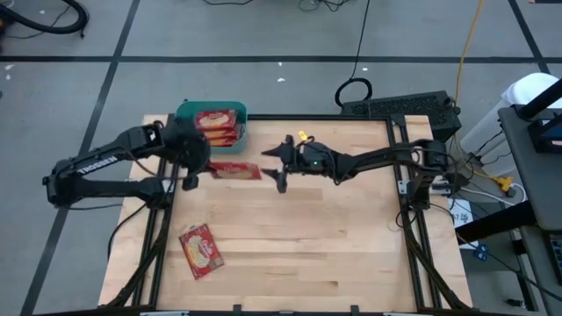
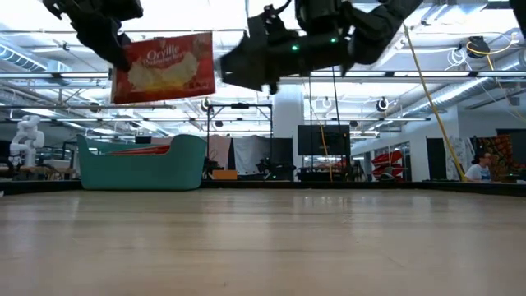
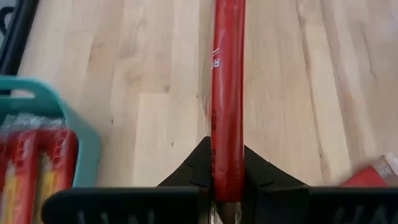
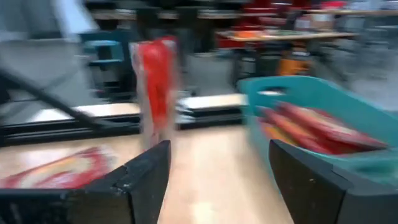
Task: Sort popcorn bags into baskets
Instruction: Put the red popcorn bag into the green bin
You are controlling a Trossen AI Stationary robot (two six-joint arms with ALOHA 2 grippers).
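Left arm reaches in from the left edge, forearm angled toward the far side, wrist raised off the surface. Left hand (image 1: pixel 195 168) clamped tight on a popcorn bag (image 1: pixel 234 170), held in the air. Right arm stretches across from the right side, nearly straight. Right hand (image 1: pixel 281 167) raised, fingers (image 4: pixel 144 180) spread wide, gripping nothing.

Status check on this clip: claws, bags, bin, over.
Left claw shut on a bag, held above the table beside the bin. Right claw open, empty, near that bag. One bag lies on the table; path clear.
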